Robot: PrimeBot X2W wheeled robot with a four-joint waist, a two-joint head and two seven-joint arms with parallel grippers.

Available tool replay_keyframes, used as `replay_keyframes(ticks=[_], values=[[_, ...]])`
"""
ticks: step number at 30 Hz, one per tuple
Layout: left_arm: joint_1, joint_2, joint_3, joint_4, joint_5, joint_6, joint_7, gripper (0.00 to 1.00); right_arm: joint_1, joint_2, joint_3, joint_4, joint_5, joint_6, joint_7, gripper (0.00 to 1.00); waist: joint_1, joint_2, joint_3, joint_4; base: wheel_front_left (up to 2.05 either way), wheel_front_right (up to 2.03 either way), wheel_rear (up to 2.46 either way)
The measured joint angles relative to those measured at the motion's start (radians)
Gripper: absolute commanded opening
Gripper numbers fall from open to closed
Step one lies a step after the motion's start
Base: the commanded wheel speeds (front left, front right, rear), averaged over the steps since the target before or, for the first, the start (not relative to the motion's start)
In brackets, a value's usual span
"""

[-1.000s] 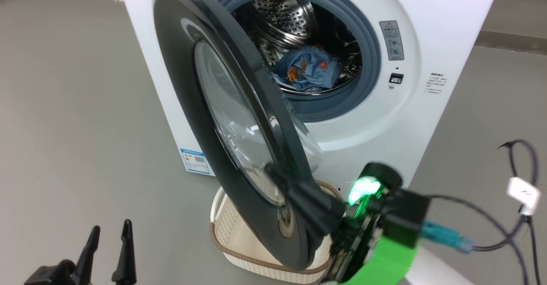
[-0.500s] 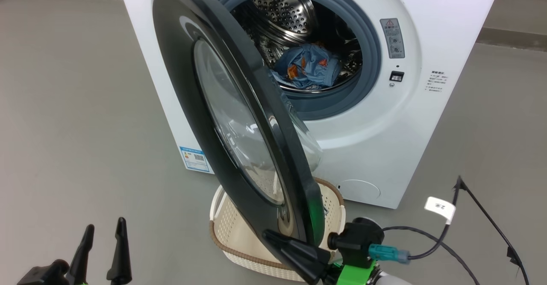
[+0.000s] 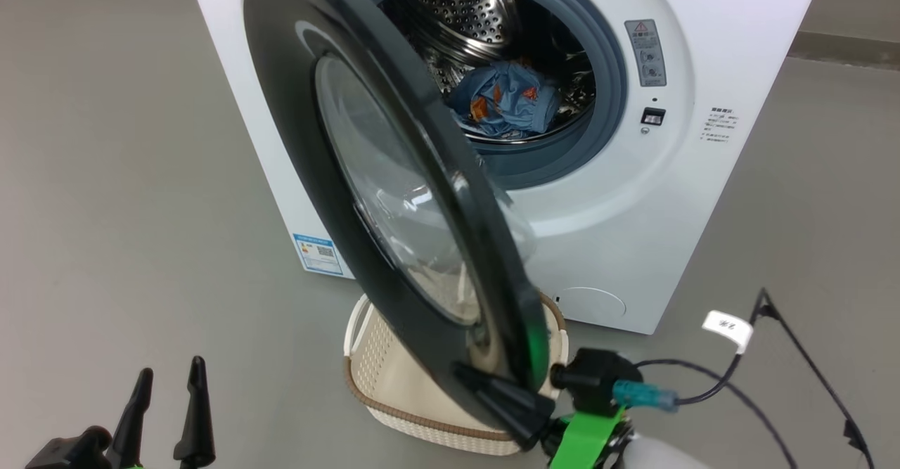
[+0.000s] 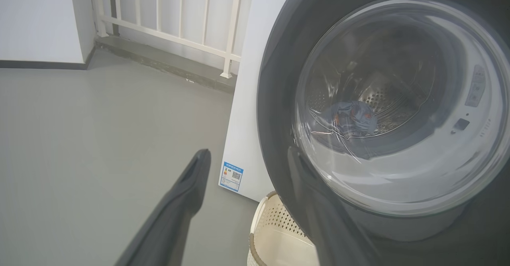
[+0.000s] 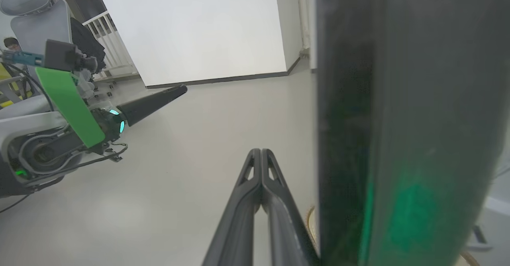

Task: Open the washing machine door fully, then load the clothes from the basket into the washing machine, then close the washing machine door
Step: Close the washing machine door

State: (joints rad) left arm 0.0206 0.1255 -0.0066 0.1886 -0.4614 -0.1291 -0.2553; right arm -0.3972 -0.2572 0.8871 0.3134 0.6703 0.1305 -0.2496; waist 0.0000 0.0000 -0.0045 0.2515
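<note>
Grey floor (image 3: 126,174), white washing machine (image 3: 633,195) far, black door (image 3: 380,188) partway open, cream basket (image 3: 373,360) beneath it, blue clothes (image 3: 506,100) in the drum (image 3: 464,12), right jaws closed and empty at the door's near edge, left jaws spread wide, empty, near left.

Clothes (image 3: 506,105) lie in the washing machine (image 3: 633,195); basket (image 3: 380,377) before it (under the door (image 3: 394,195)).

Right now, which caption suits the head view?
Shut right gripper at the lower edge of the open washing machine door; clothes in the drum, basket beneath.
</note>
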Motion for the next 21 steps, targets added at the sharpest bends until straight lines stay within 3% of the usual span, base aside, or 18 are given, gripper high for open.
replay_keyframes(ticks=[21], values=[[-0.047,0.014,-0.005,-0.027,-0.003,0.0,0.0,1.0,-0.047,-0.063,-0.39,0.04,-0.081,0.0,0.0,0.0,0.0,0.0,0.118,0.01,0.0,0.0,0.0]])
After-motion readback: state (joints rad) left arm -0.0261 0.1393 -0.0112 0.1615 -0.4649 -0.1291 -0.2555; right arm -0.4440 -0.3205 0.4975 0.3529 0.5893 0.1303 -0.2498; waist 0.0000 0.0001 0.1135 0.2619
